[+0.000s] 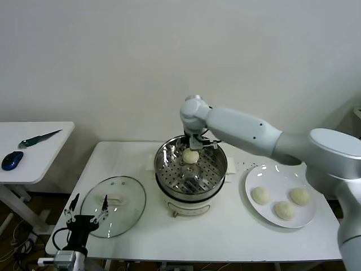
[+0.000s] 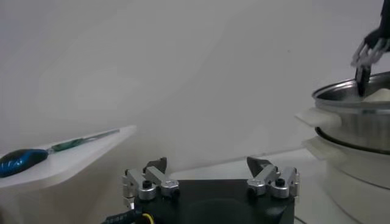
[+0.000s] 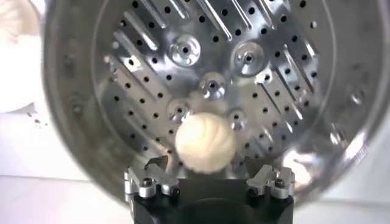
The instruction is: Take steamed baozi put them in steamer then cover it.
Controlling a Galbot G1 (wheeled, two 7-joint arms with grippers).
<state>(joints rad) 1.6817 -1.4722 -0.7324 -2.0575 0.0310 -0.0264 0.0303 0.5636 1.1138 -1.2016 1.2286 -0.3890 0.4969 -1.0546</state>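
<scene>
on the white table (image 1: 141,226) stands the steamer (image 1: 217,175), uncovered, its holed tray showing. one bun (image 1: 190,156) lies on the tray toward the far side of the pot. the right gripper (image 1: 198,144) hangs over the steamer's far rim, right above that bun; from the right wrist view its fingers (image 3: 149,181) stand spread to either side of the bun (image 3: 205,142), which rests on the tray (image 3: 244,79) between them and is not pinched. three more buns (image 1: 284,210) sit on a white plate (image 1: 254,214) to the right of the steamer, near one another but apart. the lid (image 1: 113,205) lies flat on the table to the left of the steamer, handle up. the left gripper (image 1: 86,216) waits raised at the near left corner of the table, just at the lid's near edge, jaws spread and holding nothing; its wrist view shows both fingers (image 2: 146,181) wide apart, with the steamer (image 2: 359,128) off to one side. a small side table (image 1: 34,141) further left carries a blue mouse (image 1: 12,160) and a green-handled knife (image 1: 39,138).
</scene>
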